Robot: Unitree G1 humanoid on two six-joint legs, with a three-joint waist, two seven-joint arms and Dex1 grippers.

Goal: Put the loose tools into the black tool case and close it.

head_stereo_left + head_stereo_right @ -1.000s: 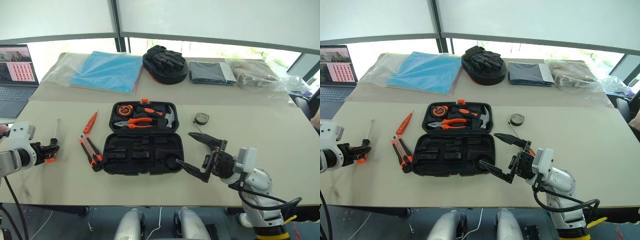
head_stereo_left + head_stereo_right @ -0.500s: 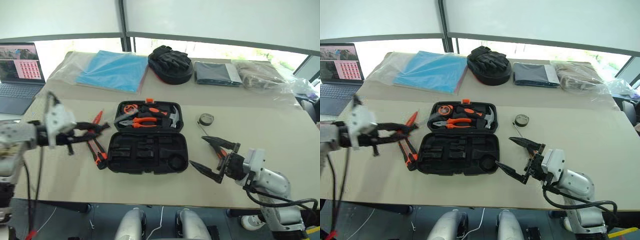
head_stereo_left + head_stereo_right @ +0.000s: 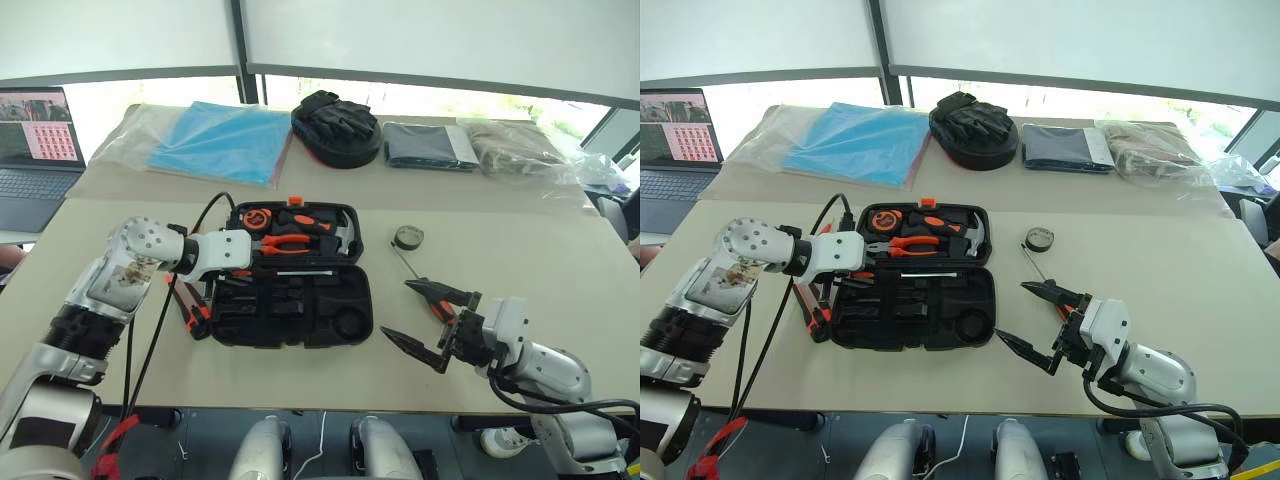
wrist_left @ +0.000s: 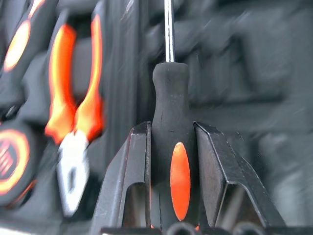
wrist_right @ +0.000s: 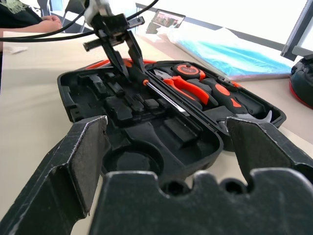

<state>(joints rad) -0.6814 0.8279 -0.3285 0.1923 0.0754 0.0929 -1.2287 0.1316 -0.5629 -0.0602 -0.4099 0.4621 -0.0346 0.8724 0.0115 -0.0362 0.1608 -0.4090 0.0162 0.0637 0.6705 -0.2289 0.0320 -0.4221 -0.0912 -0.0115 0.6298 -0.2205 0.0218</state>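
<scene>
The black tool case [image 3: 300,318] lies open mid-table, its recessed half nearest me. My left gripper [image 3: 258,270] is shut on a screwdriver [image 3: 305,272] with a black and orange handle [image 4: 168,83], holding it level over the case near the hinge. The shaft points toward the case's right side. A folding knife-like tool [image 3: 193,308] lies just left of the case. At the case's right, a small roll of dark tape rests on the table. Beside the case's front right corner, my right gripper [image 3: 395,308] hangs open and holds nothing.
Orange pliers [image 3: 285,243], a hammer [image 3: 340,234] and an orange tape measure [image 3: 258,215] sit in the lid half. Behind are a blue plastic bag [image 3: 215,140], a round pouch with gloves [image 3: 335,125] and folded cloths [image 3: 430,145]. A laptop [image 3: 35,150] stands far left.
My left arm has swung in from the table's left end to above the case, carrying the screwdriver and rolling its wrist. The right gripper has stayed open, nearly still.
</scene>
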